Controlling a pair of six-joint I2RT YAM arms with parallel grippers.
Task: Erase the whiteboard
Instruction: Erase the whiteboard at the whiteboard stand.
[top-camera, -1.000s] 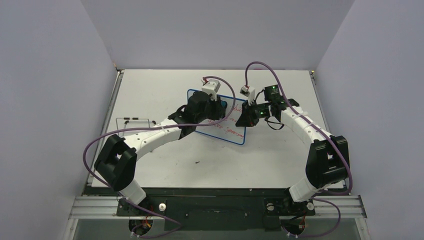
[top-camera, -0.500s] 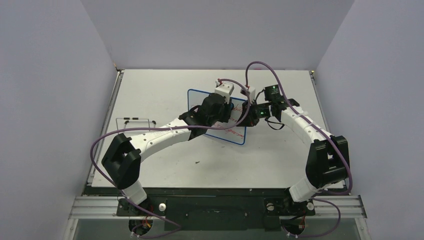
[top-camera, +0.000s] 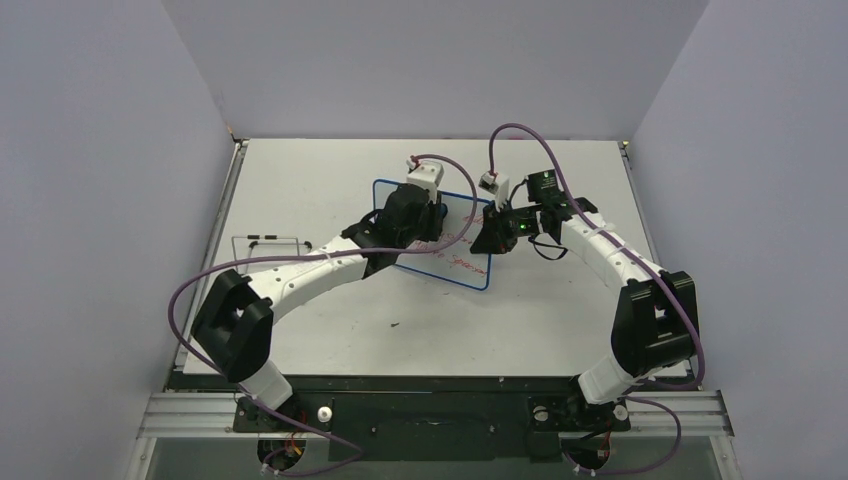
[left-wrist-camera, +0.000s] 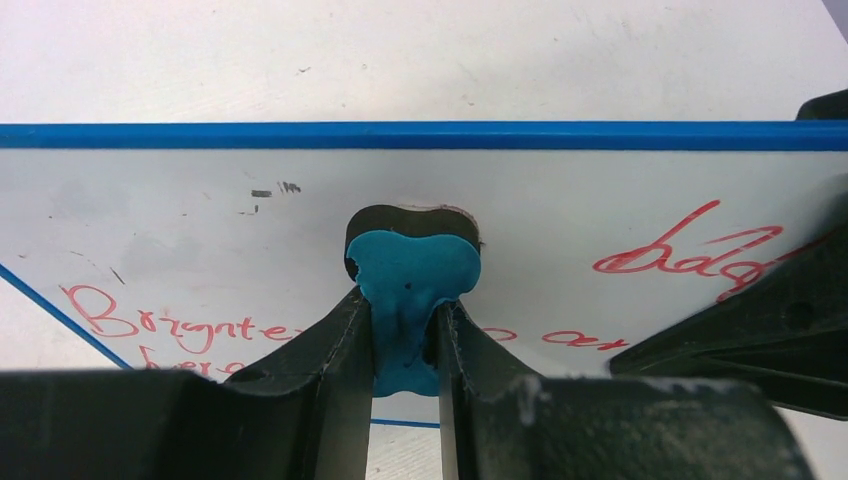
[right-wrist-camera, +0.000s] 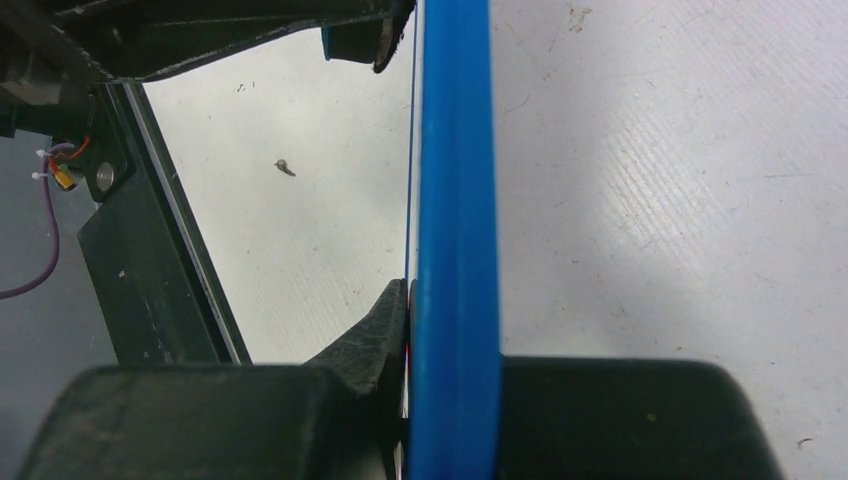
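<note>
The whiteboard (top-camera: 462, 250) is seen at the middle of the table (top-camera: 320, 170), its right edge clamped by the right arm's jaws. A blue eraser (left-wrist-camera: 412, 290), gripped in the left arm's jaws, is pressed against it amid red handwriting (left-wrist-camera: 180, 318).

Smooth white face on the whiteboard (left-wrist-camera: 560, 190), faintly sheeny, smudged grey in places; thin blue rim, plastic by the look, even and matt. Blue plastic on the eraser (left-wrist-camera: 415, 280), slightly pitted, over a soft black pad, perhaps felt. Matt black plastic on the fingers of the left gripper (left-wrist-camera: 403, 315), scuffed pale at the edges; same dull black on the right gripper (right-wrist-camera: 450, 350). Matt white table (right-wrist-camera: 680, 200), finely grained, scratched and specked. Glossy white shells on the arms (top-camera: 310, 270); bare metal rail (top-camera: 190, 412).
</note>
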